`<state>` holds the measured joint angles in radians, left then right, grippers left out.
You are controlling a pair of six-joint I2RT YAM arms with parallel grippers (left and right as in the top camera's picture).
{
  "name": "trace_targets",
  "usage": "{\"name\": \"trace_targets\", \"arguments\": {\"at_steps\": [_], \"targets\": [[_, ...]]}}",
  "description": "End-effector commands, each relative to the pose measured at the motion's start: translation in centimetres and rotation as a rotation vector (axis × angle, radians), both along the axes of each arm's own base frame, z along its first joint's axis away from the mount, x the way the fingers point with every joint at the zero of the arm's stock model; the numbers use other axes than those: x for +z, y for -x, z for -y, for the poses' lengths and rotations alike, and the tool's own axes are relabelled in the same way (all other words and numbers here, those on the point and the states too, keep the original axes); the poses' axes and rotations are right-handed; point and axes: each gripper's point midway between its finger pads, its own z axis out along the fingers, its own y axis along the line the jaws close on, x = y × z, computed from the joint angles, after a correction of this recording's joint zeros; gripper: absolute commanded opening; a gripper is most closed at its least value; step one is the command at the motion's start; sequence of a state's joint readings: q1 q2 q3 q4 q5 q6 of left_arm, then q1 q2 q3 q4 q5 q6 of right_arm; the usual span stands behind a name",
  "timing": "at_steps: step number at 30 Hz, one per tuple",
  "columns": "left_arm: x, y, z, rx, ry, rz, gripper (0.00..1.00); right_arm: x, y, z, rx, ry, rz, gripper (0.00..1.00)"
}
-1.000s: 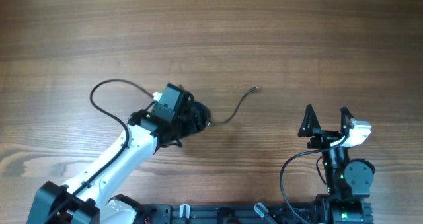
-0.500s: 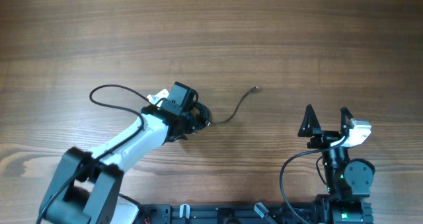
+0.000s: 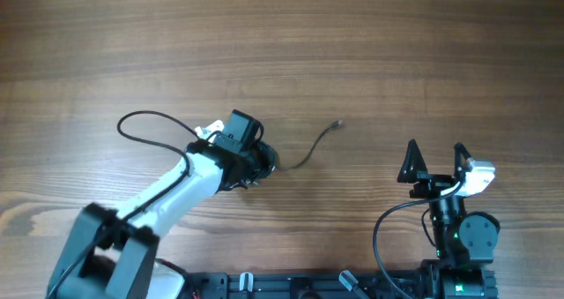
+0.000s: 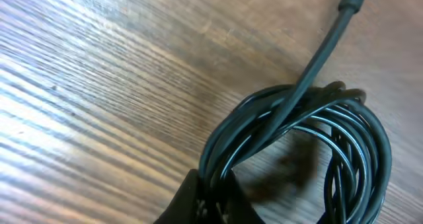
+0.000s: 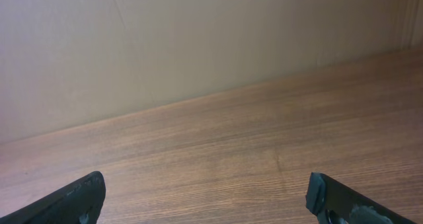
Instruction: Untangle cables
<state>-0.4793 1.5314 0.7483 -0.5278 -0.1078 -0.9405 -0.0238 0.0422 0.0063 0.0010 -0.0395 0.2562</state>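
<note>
Looking down, we see our left jaws clenched on the coiled cables (image 4: pixel 264 121) near the middle of the desk (image 3: pixel 352 52), one strand trailing right; our right jaws hang released, well apart.

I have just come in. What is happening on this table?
The left gripper is down on the cables, a coiled bundle near the middle of the table. The left wrist view does not show whether it is shut on them. One loose strand runs out to the right, ending in a small plug. The right gripper is open at the front right, touching nothing.
</note>
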Motion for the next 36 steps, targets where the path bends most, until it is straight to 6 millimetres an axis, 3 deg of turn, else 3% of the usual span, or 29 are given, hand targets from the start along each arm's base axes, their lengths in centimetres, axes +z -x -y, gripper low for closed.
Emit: {"name": "trace_targets", "arguments": {"at_steps": [1, 5, 14, 18, 24, 25, 26, 29, 36], "targets": [[3.1, -0.9, 0.1, -0.014, 0.029, 0.105, 0.23, 0.1, 0.0, 0.2, -0.012, 0.018, 0.004, 1.0], [3.3, -0.9, 0.2, 0.014, 0.044, 0.111, 0.56, 0.1, 0.0, 0.2, -0.012, 0.018, 0.004, 1.0], [3.3, -0.9, 0.2, 0.014, 0.043, 0.111, 0.68, 0.1, 0.0, 0.2, -0.012, 0.018, 0.004, 1.0], [3.5, -1.0, -0.1, -0.015, 0.03, 0.116, 0.79, 0.1, 0.0, 0.2, -0.012, 0.018, 0.004, 1.0], [9.3, -1.9, -3.7, 0.012, 0.036, 0.253, 0.87, 0.1, 0.0, 0.2, -0.012, 0.018, 0.004, 1.0], [10.3, -1.5, -4.1, -0.002, 0.034, 0.28, 0.88, 0.1, 0.0, 0.2, -0.012, 0.019, 0.004, 1.0], [12.2, -0.5, -4.6, -0.032, 0.033, 0.324, 0.95, 0.1, 0.0, 0.2, -0.012, 0.018, 0.004, 1.0], [14.5, 2.2, -5.5, -0.03, 0.047, 0.372, 1.0, 0.1, 0.0, 0.2, -0.012, 0.018, 0.004, 1.0], [16.7, 5.4, -7.9, 0.008, 0.015, 0.472, 1.0, 0.1, 0.0, 0.2, -0.012, 0.018, 0.004, 1.0]]}}
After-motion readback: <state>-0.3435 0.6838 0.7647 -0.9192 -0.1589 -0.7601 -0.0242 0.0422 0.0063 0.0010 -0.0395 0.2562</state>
